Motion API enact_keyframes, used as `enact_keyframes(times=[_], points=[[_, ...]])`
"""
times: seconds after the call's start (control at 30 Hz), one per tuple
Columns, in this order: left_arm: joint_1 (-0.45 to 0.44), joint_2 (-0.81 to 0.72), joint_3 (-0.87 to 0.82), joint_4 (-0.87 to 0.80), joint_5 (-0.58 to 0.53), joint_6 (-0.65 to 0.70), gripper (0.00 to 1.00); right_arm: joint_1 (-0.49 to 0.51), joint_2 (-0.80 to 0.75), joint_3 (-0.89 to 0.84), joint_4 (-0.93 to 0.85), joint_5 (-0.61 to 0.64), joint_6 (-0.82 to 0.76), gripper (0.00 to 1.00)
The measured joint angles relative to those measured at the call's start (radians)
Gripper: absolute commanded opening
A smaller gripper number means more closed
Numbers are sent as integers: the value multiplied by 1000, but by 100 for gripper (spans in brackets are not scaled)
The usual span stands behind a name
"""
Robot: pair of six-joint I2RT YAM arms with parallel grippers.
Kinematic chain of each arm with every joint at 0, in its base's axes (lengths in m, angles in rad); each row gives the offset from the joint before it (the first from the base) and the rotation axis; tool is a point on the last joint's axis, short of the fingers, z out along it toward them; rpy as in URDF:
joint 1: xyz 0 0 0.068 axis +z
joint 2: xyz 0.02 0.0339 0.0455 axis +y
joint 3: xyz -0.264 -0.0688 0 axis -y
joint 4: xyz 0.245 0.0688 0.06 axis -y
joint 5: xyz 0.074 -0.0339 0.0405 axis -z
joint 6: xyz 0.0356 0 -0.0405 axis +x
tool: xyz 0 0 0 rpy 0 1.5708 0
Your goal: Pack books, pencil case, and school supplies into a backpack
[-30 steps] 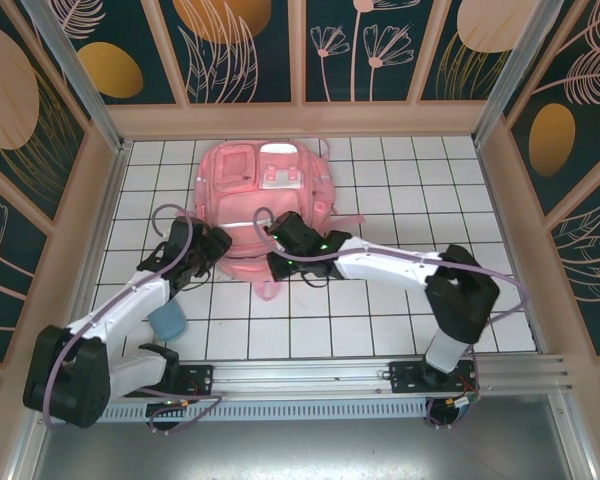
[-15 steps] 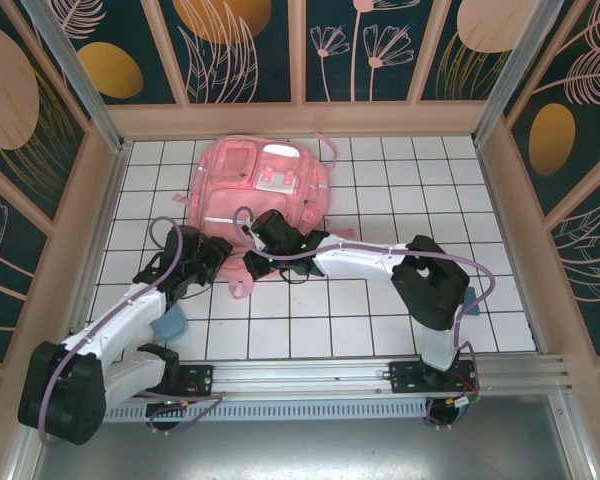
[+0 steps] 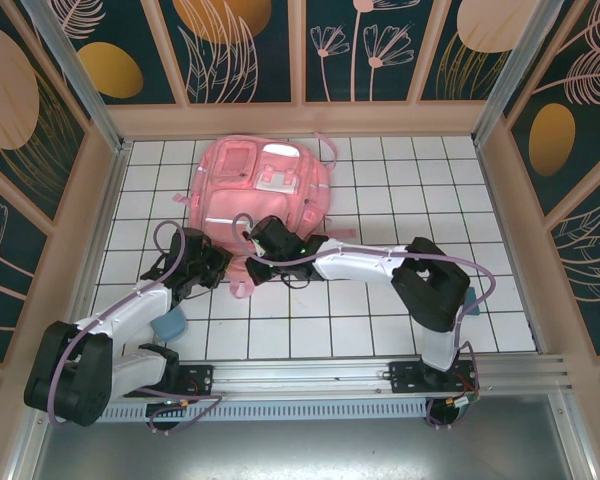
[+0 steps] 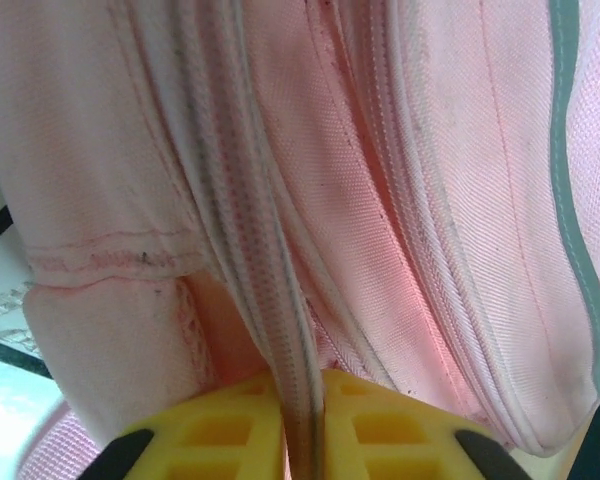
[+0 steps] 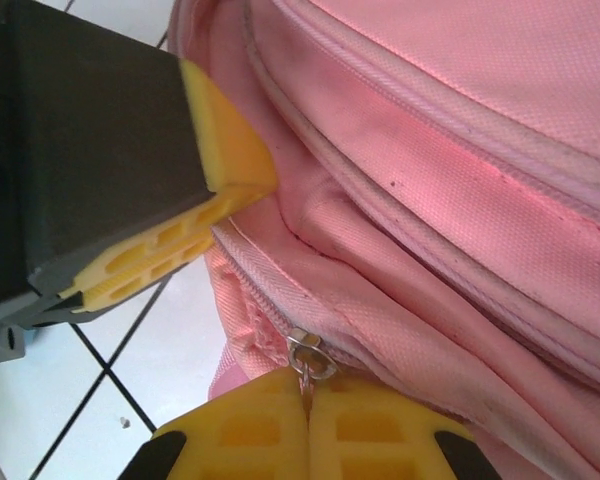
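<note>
The pink backpack [image 3: 263, 185] lies flat on the white tiled table, its near edge bunched between the two grippers. My left gripper [image 3: 217, 263] [image 4: 302, 425] is shut on a zip seam [image 4: 280, 300] of the backpack at its lower left corner. My right gripper [image 3: 259, 256] [image 5: 308, 425] is shut on the metal zipper pull [image 5: 308, 355] right beside it. The left gripper's yellow finger [image 5: 170, 250] shows close by in the right wrist view. The books are out of view.
A light blue soft pouch [image 3: 168, 322] lies next to the left arm near the front edge. Another bluish item [image 3: 469, 299] peeks out behind the right arm's elbow. Wooden walls [image 3: 98, 200] fence the table on three sides.
The left gripper has closed on the backpack's seam. The right arm swung left with the zipper pull, and the backpack's near edge shifted with it.
</note>
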Motion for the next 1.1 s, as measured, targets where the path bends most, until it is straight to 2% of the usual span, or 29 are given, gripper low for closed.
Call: enact_keyframes(times=[0.1,0.43,0.6,0.73,0.8,1.1], points=[[-7,-1,0,1,0,10,0,7,-32,-26,-21,61,3,0],[-28,-8,32,-1,13,62,0,-32,-156,-108,-116,248,17,0],[-33,-21,53,-10,14,84,0,-99,-181,-129,-135,298,37,0],[-29,-33,57,-37,-17,100,0,-208,-185,-159,-139,337,32,0],[-26,-38,57,-46,-27,107,0,-276,-183,-169,-129,329,15,0],[-26,-58,59,-79,-27,155,0,-420,-148,-173,-31,161,-132,0]])
